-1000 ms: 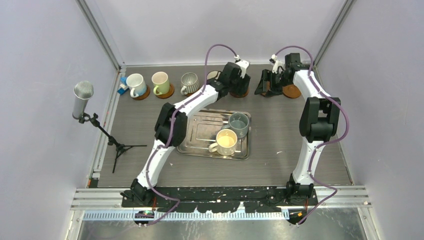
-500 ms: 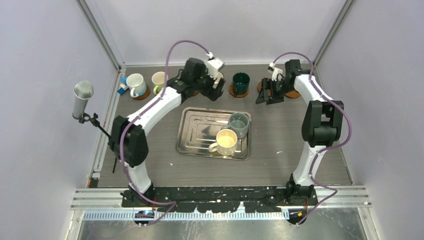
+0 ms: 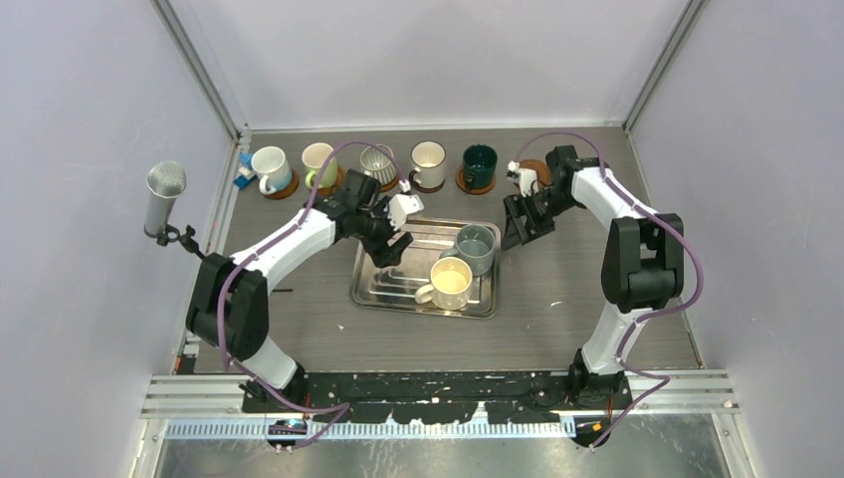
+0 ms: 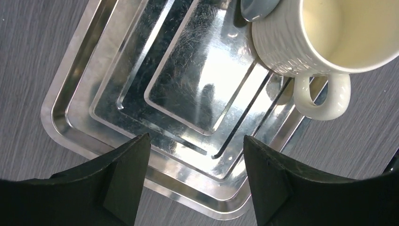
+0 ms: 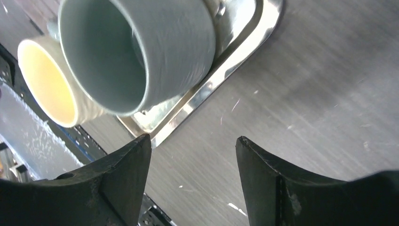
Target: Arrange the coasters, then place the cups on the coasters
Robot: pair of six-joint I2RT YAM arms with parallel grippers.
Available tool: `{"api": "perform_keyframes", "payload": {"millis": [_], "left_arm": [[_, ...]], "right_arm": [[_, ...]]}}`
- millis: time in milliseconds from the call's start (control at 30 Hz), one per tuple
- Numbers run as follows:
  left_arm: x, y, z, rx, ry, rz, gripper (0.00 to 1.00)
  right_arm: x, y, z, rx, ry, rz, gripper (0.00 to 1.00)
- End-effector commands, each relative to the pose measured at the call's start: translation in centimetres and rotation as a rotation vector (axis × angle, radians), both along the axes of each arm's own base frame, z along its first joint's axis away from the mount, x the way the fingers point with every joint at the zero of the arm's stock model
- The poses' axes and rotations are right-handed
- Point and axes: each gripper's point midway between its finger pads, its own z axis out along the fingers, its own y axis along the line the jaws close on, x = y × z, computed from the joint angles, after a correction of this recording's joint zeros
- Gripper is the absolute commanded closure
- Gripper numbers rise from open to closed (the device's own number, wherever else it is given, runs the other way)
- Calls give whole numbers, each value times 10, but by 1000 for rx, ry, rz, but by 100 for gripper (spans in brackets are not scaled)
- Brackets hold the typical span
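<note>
Five cups stand on coasters along the back: white point(image 3: 271, 167), light green point(image 3: 318, 162), ribbed grey point(image 3: 378, 161), white point(image 3: 429, 162) and dark teal point(image 3: 480, 164). One bare coaster point(image 3: 537, 169) shows partly behind my right arm. On the steel tray point(image 3: 398, 289) sit a grey-blue cup point(image 3: 475, 247) point(image 5: 141, 47) and a cream cup point(image 3: 450, 283) point(image 4: 324, 33) point(image 5: 51, 84). My left gripper point(image 3: 390, 244) point(image 4: 195, 139) hangs open over the tray's left part point(image 4: 188, 84), empty. My right gripper point(image 3: 520, 227) point(image 5: 193, 139) is open and empty over bare table just right of the tray's corner point(image 5: 207, 84).
A microphone on a small tripod point(image 3: 165, 199) stands at the left edge of the table. A small blue object point(image 3: 242, 177) lies by the leftmost cup. Side walls and metal posts close in the table on three sides.
My left arm has swung from the back row, leaving the dark teal cup on its coaster, down over the tray. My right gripper has come forward toward the tray.
</note>
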Motion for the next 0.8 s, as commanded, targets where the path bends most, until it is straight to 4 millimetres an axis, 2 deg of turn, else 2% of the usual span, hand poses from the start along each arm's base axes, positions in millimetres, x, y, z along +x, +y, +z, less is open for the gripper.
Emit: {"api": "perform_keyframes", "payload": {"millis": [0, 100, 233, 367, 767], "left_arm": [[7, -12, 13, -72, -51, -25, 27], [16, -18, 7, -88, -40, 0, 31], [33, -23, 4, -96, -66, 34, 35], [39, -26, 3, -101, -80, 36, 38], [30, -19, 1, -100, -96, 43, 44]], "right_arm": [[-28, 7, 16, 6, -60, 135, 29], [-38, 18, 10, -1, -60, 181, 30], [-35, 29, 5, 2, -63, 176, 32], [-16, 44, 3, 17, -91, 135, 35], [41, 91, 1, 71, -188, 194, 44]]}}
